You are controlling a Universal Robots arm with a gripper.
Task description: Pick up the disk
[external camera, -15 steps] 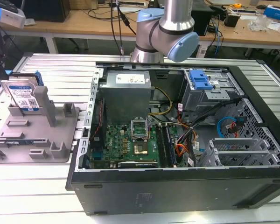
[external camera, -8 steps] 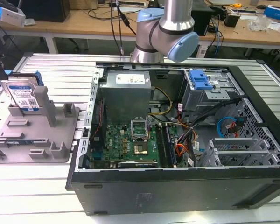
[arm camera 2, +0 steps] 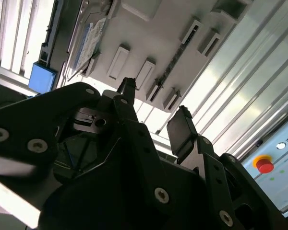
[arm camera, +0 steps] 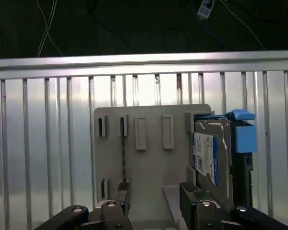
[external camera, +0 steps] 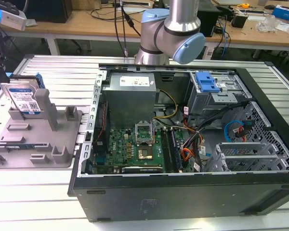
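**Disk is parked upright in the grey fixture**

So the disk is a flat rectangular silver metal drive with a blue plastic frame hugging its edges. It's standing on edge, pretty much upright, slotted into the grey fixture at the back corner toward the exterior view's left. That puts it just beside one of the fixture's upright posts. Its white-and-blue barcode label faces the camera in the exterior view. In the first wrist view the disk shows at a steep angle, label side turned toward the fixture's middle and blue frame on the outer side. In the second wrist view the disk sits at the fixture's edge, label showing at a slant.
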